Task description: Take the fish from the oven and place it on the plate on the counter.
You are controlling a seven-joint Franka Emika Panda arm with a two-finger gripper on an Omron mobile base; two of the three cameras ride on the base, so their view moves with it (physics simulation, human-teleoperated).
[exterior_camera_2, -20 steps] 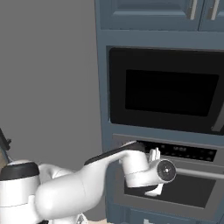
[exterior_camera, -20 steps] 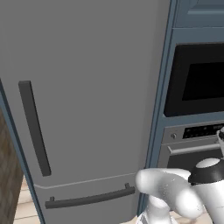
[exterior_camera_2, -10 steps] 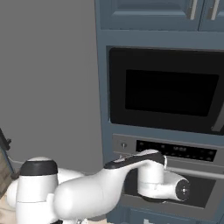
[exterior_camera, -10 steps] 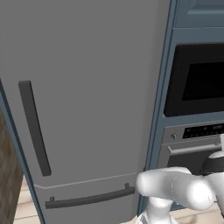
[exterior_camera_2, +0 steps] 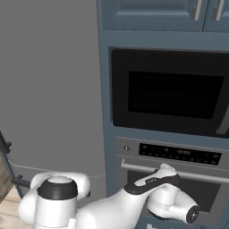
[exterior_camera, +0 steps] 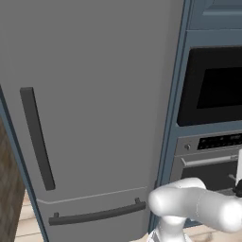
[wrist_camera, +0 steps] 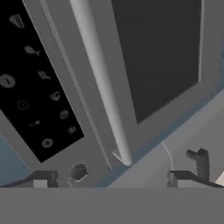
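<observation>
The robot's pincer (wrist_camera: 116, 177) is spread wide and empty, its fingertips (wrist_camera: 197, 162) close before the oven (exterior_camera_2: 172, 179), probably to grasp the pale bar handle (wrist_camera: 101, 83) running along the top edge of the shut dark door (wrist_camera: 157, 52). The control strip (wrist_camera: 35, 83) sits just beyond. The fish is unseen, presumably inside. A tall grey fridge (exterior_camera: 90, 113) stands left, right beside the oven cabinet.

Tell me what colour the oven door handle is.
Pale steel-grey; the handle shows best in the hand view, running across the oven door.
</observation>
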